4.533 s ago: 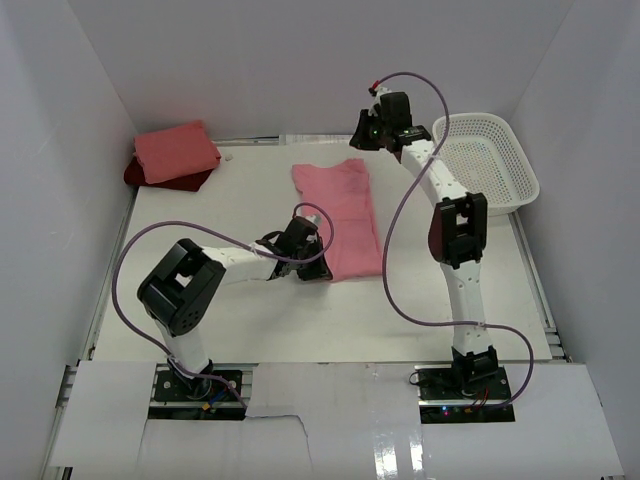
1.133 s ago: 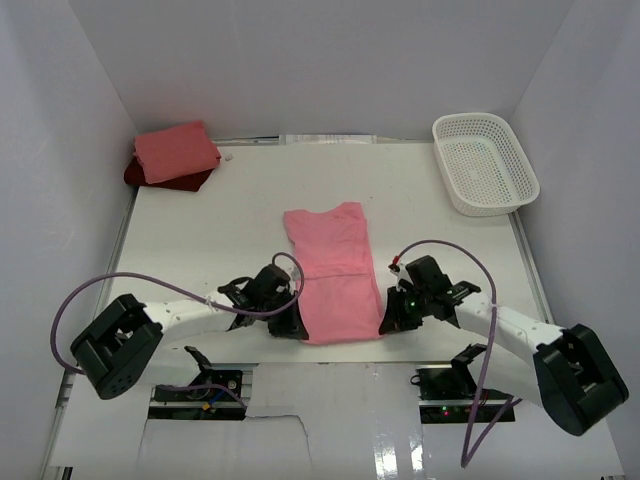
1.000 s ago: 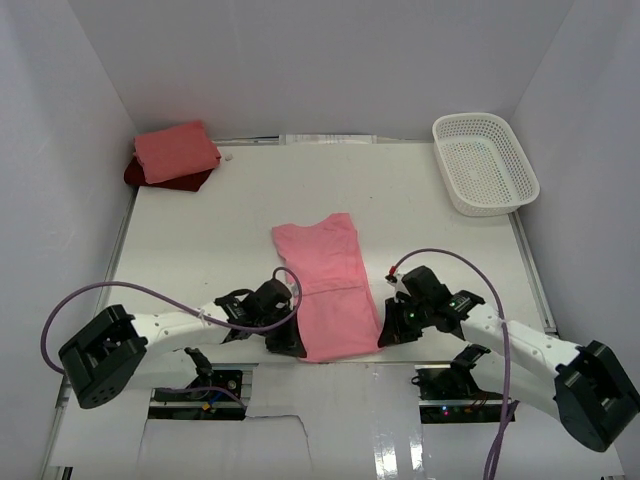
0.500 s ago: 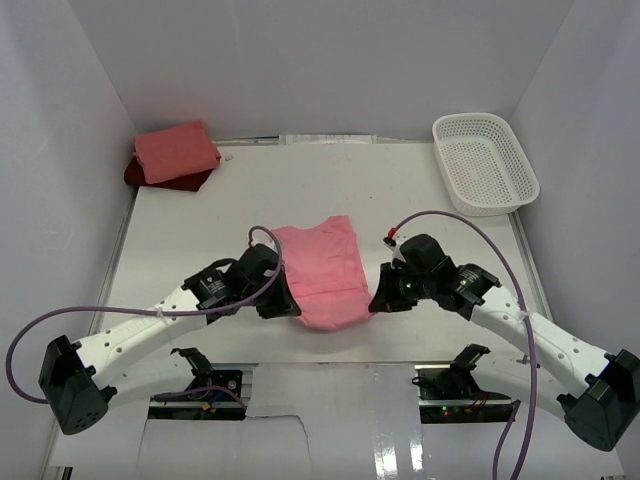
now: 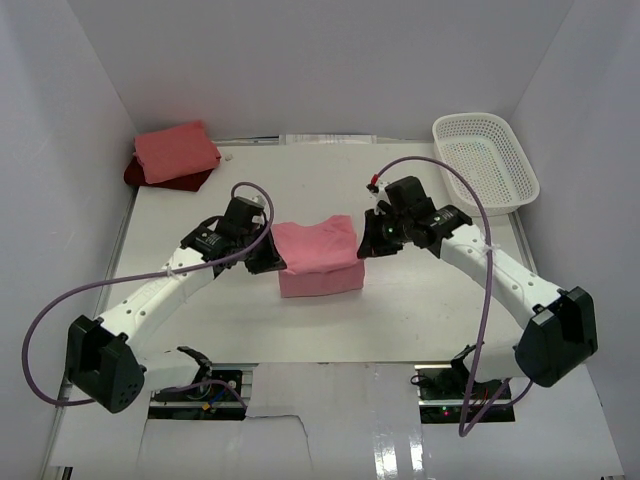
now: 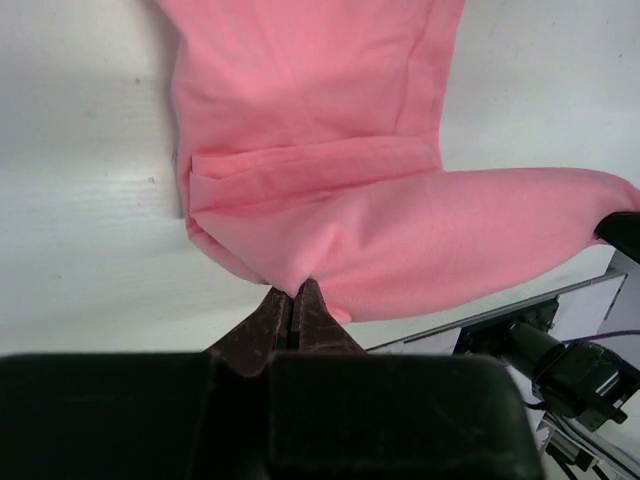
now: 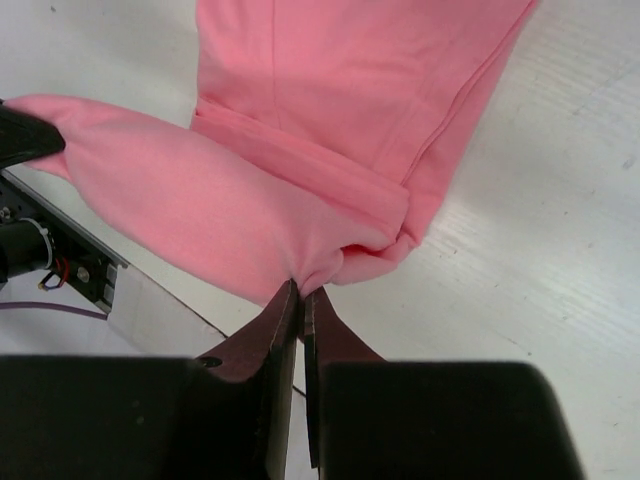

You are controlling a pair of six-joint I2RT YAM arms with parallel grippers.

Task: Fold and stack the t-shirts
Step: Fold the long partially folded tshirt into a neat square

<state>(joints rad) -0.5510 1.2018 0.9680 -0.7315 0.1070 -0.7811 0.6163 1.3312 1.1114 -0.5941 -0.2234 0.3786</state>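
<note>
Currently, your left pincer (image 5: 272, 258) and right pincer (image 5: 364, 247) each pinch one corner of the rose pink t-shirt (image 5: 318, 265), doubled over at mid table (image 5: 200, 310); its long axis runs left-right, fold at the near side.

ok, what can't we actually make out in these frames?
- Dark red t-shirt: top view, mostly buried under the salmon pink t-shirt; its fold is unreadable.
- Left claw and right claw: wrist views show them pinching the rose pink t-shirt, but how many layers is hidden.
- That shirt's lower layer: covered by the folded-over half, top view.
- Basket and both stacked shirts: outside both wrist views.
</note>
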